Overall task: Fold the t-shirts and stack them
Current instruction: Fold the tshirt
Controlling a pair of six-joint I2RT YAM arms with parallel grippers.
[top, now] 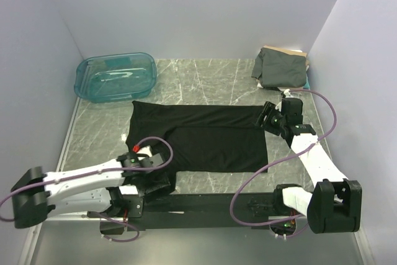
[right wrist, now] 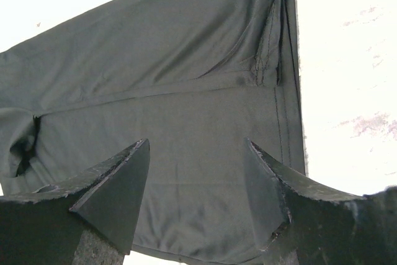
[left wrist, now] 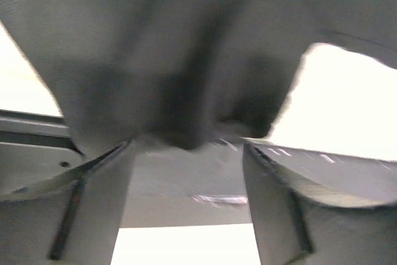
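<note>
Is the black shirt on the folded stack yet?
No, the black t-shirt lies spread flat, well apart from the folded stack.

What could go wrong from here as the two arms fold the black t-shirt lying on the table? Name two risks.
1. The black t-shirt is bunched up at the open left gripper; closing there may pinch a wad and leave a creased, crooked fold.
2. The right gripper hangs open over the cloth near a stitched hem; it may catch only one layer, so the sides lift unevenly.
</note>
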